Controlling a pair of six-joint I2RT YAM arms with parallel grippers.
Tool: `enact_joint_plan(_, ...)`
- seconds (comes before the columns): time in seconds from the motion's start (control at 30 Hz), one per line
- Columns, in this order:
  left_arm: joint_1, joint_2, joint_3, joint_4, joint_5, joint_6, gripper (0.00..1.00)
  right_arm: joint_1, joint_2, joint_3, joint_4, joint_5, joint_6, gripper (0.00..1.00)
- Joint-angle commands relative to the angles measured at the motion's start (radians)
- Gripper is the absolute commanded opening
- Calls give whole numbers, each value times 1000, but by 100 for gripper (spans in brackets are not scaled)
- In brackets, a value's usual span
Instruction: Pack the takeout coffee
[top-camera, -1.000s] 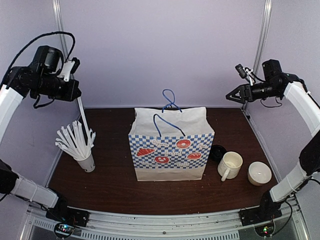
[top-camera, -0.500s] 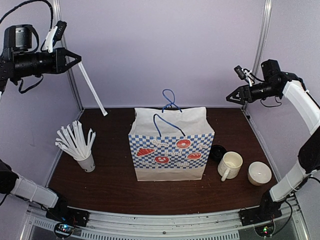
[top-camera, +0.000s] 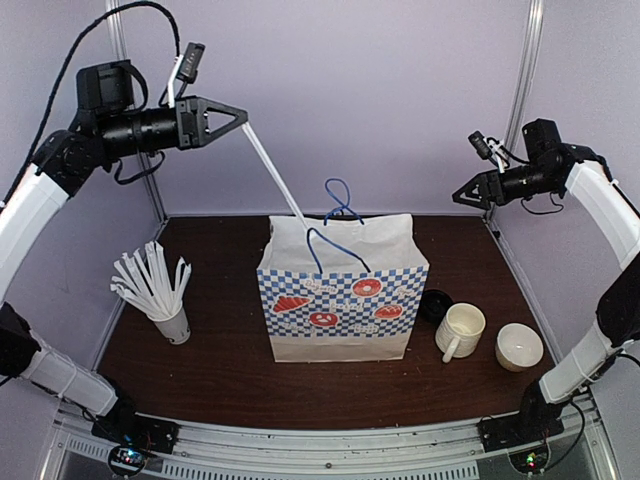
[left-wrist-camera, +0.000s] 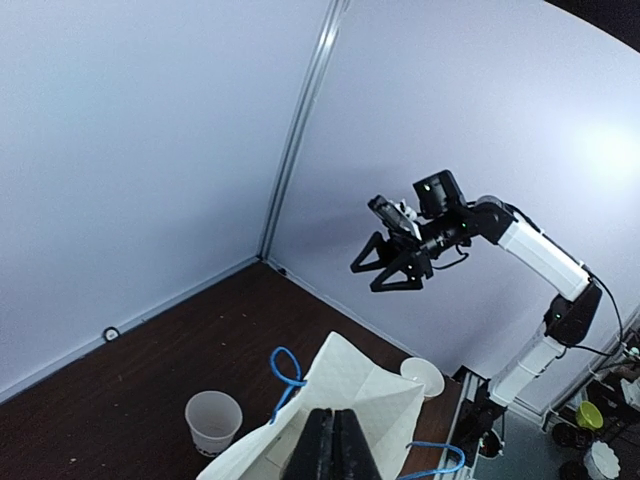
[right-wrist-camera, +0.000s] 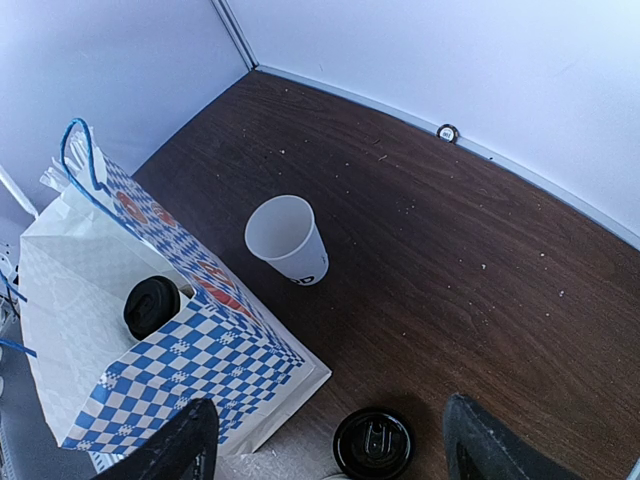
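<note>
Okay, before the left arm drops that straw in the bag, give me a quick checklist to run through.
1. Grip: left gripper shut on straw: ok.
2. Aim: straw's lower end inside paper bag mouth: cannot tell.
3. Bag upright and open: ok.
4. Clearance: right gripper open, away from bag: ok.
5. All coffee packed: not ok; one lidded cup in bag, an unlidded cup and loose lid on table.

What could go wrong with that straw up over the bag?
The left claw pinches the white straw by one end only, so it might slip or swing. Its low tip hangs by the back rim of the paper bag, near the blue handles, so it could snag or drop behind the bag. A push on the rim might tip the bag, with a lidded cup inside.
</note>
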Motion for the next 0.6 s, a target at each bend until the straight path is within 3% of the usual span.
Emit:
enact_joint_plan(0.0, -120, 32, -123, 278, -101, -34, 0, -6, -18, -11, 0, 2, -14, 80)
enact_joint_plan(0.3, -279, 174, -361, 721, -371, -155, 0, -6, -9, -13, -1, -5, -13, 80)
enact_joint_plan(0.43, -345, 215, -401, 777, -474, -169, 0, -6, -11, -13, -1, -3, -14, 80)
enact_joint_plan(0.57, -358, 237, -410, 770, -476, -190, 0, -5, -5, -12, -2, -9, -14, 81)
